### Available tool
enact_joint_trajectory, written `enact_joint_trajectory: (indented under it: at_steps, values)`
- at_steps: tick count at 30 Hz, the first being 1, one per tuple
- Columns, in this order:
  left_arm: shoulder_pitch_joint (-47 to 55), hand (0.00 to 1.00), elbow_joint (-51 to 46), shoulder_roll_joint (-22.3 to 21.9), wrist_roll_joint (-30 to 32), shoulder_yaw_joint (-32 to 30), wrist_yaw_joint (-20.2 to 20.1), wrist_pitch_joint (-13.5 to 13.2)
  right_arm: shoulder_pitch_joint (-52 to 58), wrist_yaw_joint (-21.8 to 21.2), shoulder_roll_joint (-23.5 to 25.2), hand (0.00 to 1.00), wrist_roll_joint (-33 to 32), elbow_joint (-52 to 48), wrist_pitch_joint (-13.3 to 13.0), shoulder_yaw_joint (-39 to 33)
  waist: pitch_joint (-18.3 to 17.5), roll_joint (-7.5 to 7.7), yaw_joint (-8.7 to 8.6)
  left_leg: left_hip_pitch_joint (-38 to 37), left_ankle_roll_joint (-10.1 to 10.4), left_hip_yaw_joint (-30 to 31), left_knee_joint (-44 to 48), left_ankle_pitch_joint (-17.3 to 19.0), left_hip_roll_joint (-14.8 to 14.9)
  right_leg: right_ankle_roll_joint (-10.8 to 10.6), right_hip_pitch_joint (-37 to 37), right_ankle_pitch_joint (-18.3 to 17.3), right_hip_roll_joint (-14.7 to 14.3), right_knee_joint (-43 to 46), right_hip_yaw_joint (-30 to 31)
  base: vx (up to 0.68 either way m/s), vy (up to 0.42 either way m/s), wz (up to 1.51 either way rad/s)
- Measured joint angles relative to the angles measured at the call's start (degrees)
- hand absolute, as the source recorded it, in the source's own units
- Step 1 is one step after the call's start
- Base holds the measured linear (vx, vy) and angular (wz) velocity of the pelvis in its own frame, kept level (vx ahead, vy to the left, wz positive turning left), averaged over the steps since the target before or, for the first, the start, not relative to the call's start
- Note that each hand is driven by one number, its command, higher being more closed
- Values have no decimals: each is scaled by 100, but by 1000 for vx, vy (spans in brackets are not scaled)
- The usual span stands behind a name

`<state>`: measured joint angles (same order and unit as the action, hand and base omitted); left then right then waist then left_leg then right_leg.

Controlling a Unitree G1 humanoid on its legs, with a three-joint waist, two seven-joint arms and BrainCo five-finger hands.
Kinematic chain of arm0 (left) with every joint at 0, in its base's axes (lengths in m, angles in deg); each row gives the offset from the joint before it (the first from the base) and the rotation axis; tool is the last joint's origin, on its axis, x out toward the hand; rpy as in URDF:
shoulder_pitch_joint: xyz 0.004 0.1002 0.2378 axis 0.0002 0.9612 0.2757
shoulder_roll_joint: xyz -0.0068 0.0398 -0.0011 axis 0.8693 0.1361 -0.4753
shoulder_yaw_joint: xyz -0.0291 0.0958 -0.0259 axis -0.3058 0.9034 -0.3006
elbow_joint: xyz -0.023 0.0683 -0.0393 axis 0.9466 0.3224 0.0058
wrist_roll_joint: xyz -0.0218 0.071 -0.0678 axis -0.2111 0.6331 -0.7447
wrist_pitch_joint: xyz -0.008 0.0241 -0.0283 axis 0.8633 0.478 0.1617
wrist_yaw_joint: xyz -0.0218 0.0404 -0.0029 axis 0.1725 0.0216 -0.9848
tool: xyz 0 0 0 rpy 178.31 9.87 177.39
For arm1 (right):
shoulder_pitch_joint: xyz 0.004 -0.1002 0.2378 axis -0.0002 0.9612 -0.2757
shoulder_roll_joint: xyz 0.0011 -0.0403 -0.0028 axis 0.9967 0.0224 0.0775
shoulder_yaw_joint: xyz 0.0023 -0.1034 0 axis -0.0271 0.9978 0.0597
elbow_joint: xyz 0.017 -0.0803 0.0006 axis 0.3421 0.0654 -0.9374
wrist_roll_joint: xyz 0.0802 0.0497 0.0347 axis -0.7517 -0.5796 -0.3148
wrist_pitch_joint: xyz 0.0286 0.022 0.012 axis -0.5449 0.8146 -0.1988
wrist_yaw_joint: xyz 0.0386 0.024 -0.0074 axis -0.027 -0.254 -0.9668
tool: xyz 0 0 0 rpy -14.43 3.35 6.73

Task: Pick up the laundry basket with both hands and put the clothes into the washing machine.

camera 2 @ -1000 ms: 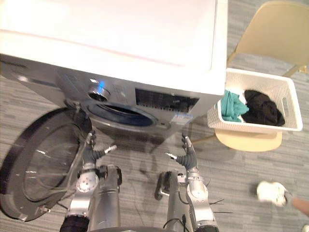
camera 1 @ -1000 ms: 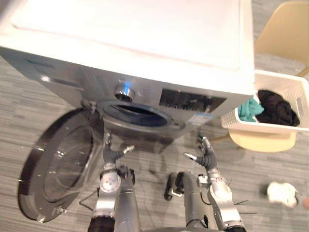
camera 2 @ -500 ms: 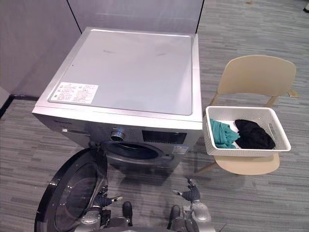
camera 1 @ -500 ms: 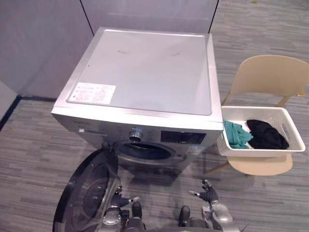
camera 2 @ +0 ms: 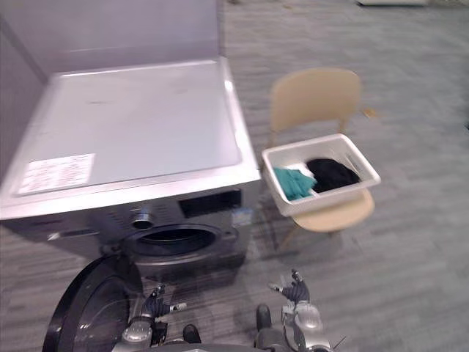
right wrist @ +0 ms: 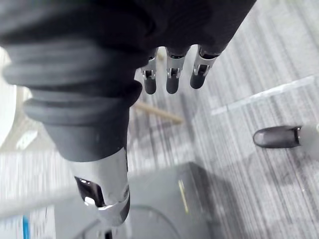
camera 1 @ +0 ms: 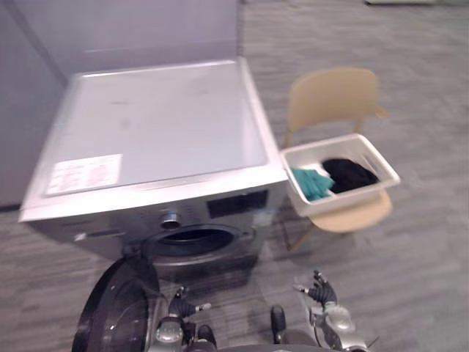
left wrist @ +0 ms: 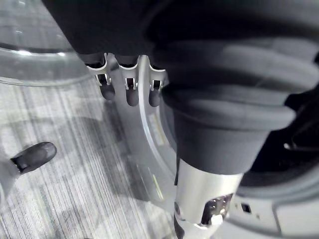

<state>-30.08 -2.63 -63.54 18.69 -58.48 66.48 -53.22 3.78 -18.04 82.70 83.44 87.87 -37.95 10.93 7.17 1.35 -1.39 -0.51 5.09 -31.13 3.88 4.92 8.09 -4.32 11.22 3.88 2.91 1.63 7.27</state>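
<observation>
Laundry basket [camera 1: 348, 194] untouched on tan chair [camera 1: 333, 99] at right, clothes [camera 1: 350, 174] inside; washing machine [camera 1: 154, 125] door [camera 1: 117, 308] open; left robot hand [camera 1: 179, 306] and right robot hand [camera 1: 320, 292] spread, empty, near.

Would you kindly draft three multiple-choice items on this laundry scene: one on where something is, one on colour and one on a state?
1. Where does the laundry basket stand, relative to the washing machine?
A. on top of it
B. on the chair beside it
C. on the floor before it

2. What colours are the clothes in the basket?
A. teal and black
B. red and white
C. all yellow

3. How is the machine's door?
A. shut
B. taken off and leaning on a wall
C. swung open

Answers: 1 B, the basket rests on the tan seat at the machine's right side; 2 A, a teal piece lies next to a black one; 3 C, the drum opening is uncovered and the door hangs out to one side.
</observation>
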Motion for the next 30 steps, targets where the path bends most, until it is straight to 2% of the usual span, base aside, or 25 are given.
enact_joint_trajectory:
  at_steps: [1,2,3,5,6,8,9,10,12,13,14,15,16,17,18,19,20,21,22,24,25,26,28,29,30]
  values:
    - [-53,0,1,-3,0,57,2,0,1,6,-20,0,-30,-14,1,-11,49,-24,-53,6,-26,-171,138,119,87,147,21,-125,44,-10,-212,-99,-6,-161]
    - [-147,0,-6,-29,5,156,1,-7,-25,18,-55,0,-56,-11,7,-122,128,-119,-110,-44,1,-602,292,228,270,514,85,-338,191,97,-1111,-73,-2,-134]
    - [-183,0,-7,-29,6,195,1,-6,-6,25,-50,0,-63,-13,7,-164,136,-137,-119,-66,24,-784,364,244,372,634,149,-343,267,167,-1524,-19,-4,-170]
    - [-318,0,-22,27,12,354,0,-4,94,105,-32,0,-294,32,10,-238,159,-157,-142,-252,168,-1549,601,354,577,968,302,-508,758,512,-3561,77,-45,-172]
    - [-337,0,-27,37,12,361,1,-4,101,114,-31,0,-322,57,9,-236,158,-170,-154,-294,196,-1678,656,373,621,1009,281,-518,833,562,-3947,151,-95,-174]
    - [-459,0,-30,40,11,361,8,2,63,116,-42,0,-490,261,5,-239,167,-194,-120,-620,235,-2136,664,392,766,1306,242,-320,1071,957,-5250,169,-177,-183]
    - [-478,0,-31,42,11,361,8,3,62,116,-43,0,-496,298,7,-240,165,-193,-113,-708,279,-2217,668,416,779,1245,243,-206,1118,1079,-5439,200,-232,-184]
    - [-550,0,-22,28,9,362,9,14,49,117,-68,0,-498,318,7,-241,199,-251,-110,-873,397,-2365,674,446,837,839,340,-273,1066,1319,-5316,209,-235,-157]
    - [-681,0,-9,-76,6,356,11,21,29,116,-163,0,-500,328,6,-242,205,-398,-162,-1073,435,-2484,997,467,1068,748,496,-537,821,1611,-4831,237,-231,-141]
    - [-736,0,-8,-121,-1,324,11,21,75,114,-185,0,-499,338,5,-226,202,-455,-170,-1120,432,-2438,1646,465,1400,798,489,-650,624,1676,-4580,335,-214,-152]
    - [-723,0,-7,-153,-2,244,13,16,68,114,-209,0,-496,346,1,-203,215,-578,-131,-1112,173,-2200,2721,333,1949,836,370,-756,262,1626,-4261,340,-191,-160]
    - [-697,0,-3,-172,-3,200,12,17,65,114,-216,0,-496,353,-1,-190,242,-622,-101,-1085,-119,-2009,3185,156,2150,871,280,-788,122,1576,-4132,325,-142,-175]
    - [-539,0,-5,-194,-10,130,12,-1,36,115,-210,0,-488,414,-5,-82,265,-664,-70,-725,-1149,-1168,4203,-456,2456,966,38,-870,-134,1367,-3743,268,-43,-169]
    - [-381,0,5,-224,-44,130,6,-13,-5,118,-189,0,-485,452,-8,16,286,-669,-66,-4,-674,204,5071,133,2148,969,-97,-949,-249,1258,-3361,271,-16,-181]
    - [-258,0,14,-240,-58,132,5,-13,-27,116,-195,0,-483,487,-8,24,325,-644,-35,590,-408,1100,5480,516,1659,947,-213,-989,-266,1216,-3091,228,42,-136]
    - [-179,0,24,-241,-58,133,4,-10,-23,115,-192,0,-483,528,-3,25,343,-625,8,819,-291,1406,5541,670,1430,927,-311,-1001,-269,1183,-2957,336,81,-137]
    - [32,0,-3,-237,-70,118,8,-11,38,115,-148,0,-481,566,4,21,405,-541,165,1229,-209,1725,5293,889,971,862,-567,-976,-266,1049,-2581,335,98,-111]
    - [106,0,-63,-234,-111,65,-1,-14,53,115,-126,0,-483,557,2,8,426,-532,198,1417,-230,1717,5046,904,882,774,-670,-935,-267,953,-2500,331,108,-104]
    - [123,0,-85,-205,-119,44,10,-34,58,115,-110,0,-484,552,7,1,439,-540,230,1669,-235,1670,4496,906,749,697,-842,-895,-261,772,-2418,293,144,-53]
    - [107,0,-55,-203,-118,27,6,-28,-19,114,-96,0,-487,524,-6,3,452,-582,228,1925,-104,1556,2398,769,281,462,-1155,-950,-101,414,-2258,375,222,-39]
    - [106,0,-52,-217,-118,27,6,-30,-30,115,-98,0,-487,518,-9,2,453,-592,231,1928,-146,1540,1951,551,180,399,-1225,-966,-61,351,-2251,385,235,-32]
    - [135,0,-55,-230,-118,18,6,-53,-51,122,-108,0,-489,519,-9,20,419,-526,304,1745,-393,1517,1492,-128,-37,292,-1332,-977,45,195,-2109,338,194,-23]
    - [135,0,-58,-210,-116,-101,-1,-95,-174,121,13,0,-488,503,-37,27,358,-413,285,1822,-779,1545,1613,79,-329,36,-1400,-1072,286,127,-2075,462,247,4]
    - [130,0,-97,-222,-127,-201,-3,-140,-218,107,48,0,-483,556,-38,36,410,-349,274,1889,-856,1503,1961,375,-327,-191,-1379,-1160,391,436,-2100,448,248,17]
    - [129,0,-103,-220,-178,-223,5,-141,-243,106,60,0,-480,588,-36,46,423,-335,342,1825,-877,1483,2100,559,-328,-279,-1309,-1260,451,804,-2084,419,245,-1]
